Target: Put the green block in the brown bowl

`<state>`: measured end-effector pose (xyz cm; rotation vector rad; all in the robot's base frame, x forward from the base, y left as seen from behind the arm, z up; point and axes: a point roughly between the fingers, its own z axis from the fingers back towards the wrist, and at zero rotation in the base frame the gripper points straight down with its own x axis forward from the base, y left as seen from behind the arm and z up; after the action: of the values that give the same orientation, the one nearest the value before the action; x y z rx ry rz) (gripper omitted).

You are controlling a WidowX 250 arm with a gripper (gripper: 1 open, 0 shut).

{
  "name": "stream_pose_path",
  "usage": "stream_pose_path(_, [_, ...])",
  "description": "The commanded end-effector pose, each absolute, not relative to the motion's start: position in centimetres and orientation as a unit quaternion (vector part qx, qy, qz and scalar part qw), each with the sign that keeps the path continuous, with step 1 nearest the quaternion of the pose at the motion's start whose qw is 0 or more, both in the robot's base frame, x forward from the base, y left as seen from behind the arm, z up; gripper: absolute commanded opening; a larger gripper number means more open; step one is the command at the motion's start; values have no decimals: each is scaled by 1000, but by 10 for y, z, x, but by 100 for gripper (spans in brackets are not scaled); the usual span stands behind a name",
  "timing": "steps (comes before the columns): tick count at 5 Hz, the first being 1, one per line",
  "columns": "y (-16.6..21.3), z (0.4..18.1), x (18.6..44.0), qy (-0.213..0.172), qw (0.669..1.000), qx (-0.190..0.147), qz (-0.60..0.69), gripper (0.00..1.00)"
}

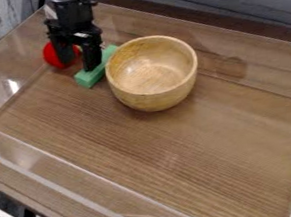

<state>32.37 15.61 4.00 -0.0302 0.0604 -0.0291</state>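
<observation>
At the far side of the wooden counter [183, 161], just to the left of the brown wooden bowl [152, 73] as the camera sees it, you have the small light-green block [92, 75]. Its long axis runs slantwise, from the near left up toward the far right, alongside the bowl's left wall; whether its edge touches that wall you cannot tell from this one view. Your gripper's black fingers [78, 57] stand open at the block's near-left to middle part, pointing down, and nothing shows as gripped between them. The red ball [58, 55] sits just beyond the block's left side, partly hidden behind the fingers. What the coming move turns on is this: much of the block's visible length runs beyond your fingers to the far right, so you would probably want to ease them a little to the right and line them up across its narrow width before closing. How high the fingers are above it is hard to judge here. Watch the ball on one side and the bowl wall on the other, since a sloppy approach could nudge either.
</observation>
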Motion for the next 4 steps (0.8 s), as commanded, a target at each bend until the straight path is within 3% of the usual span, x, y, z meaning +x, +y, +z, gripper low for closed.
stream_pose_path(1, [151, 59, 342, -4, 1000, -1, -18, 100])
stream_pose_path(4, [159, 46, 341, 2, 999, 1, -47, 100])
